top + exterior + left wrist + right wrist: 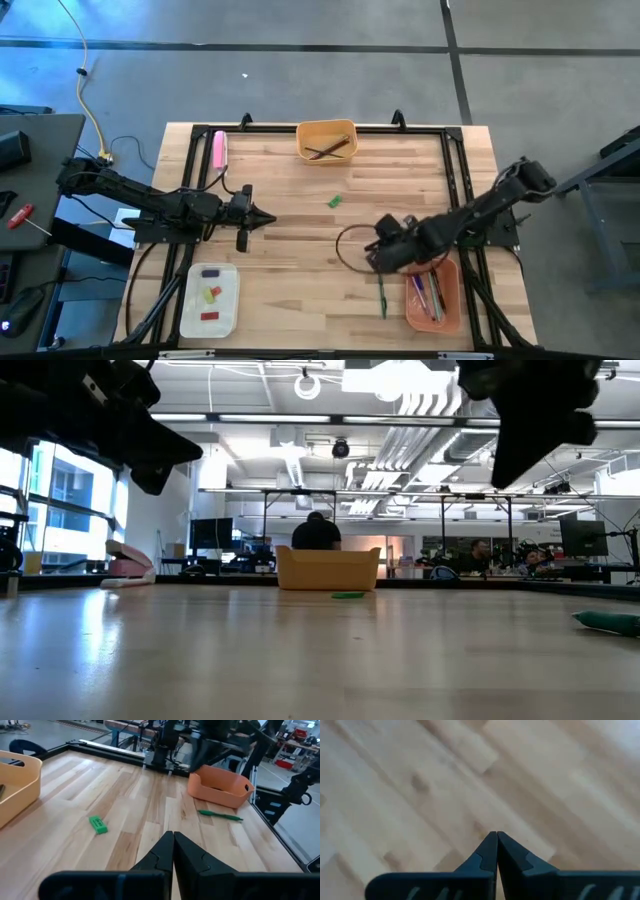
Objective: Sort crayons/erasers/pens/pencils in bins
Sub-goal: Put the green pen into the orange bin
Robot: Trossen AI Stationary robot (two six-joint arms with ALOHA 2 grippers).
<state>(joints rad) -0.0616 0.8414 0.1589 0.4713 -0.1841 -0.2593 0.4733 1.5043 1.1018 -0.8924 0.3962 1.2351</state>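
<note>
My left gripper (268, 217) (173, 835) hangs shut and empty at the table's left middle, pointing toward the right. My right gripper (380, 256) (496, 836) is shut and empty, tilted down over bare wood beside the salmon-orange bin (434, 296) (220, 785), which holds several pens. A green pen (381, 296) (220, 815) lies flat on the table just left of that bin. A short green crayon/eraser (334, 201) (98, 824) (348, 595) lies mid-table. The yellow-orange bin (327, 140) (328, 568) at the far edge holds dark pencils. The white bin (210, 300) at the near left holds short coloured pieces.
A thick pink bar (219, 149) (125, 570) lies at the far left of the table. A thin dark cable loop (345, 250) lies by my right gripper. Black frame rails (455, 170) run along the table's sides. People sit at desks beyond the far edge.
</note>
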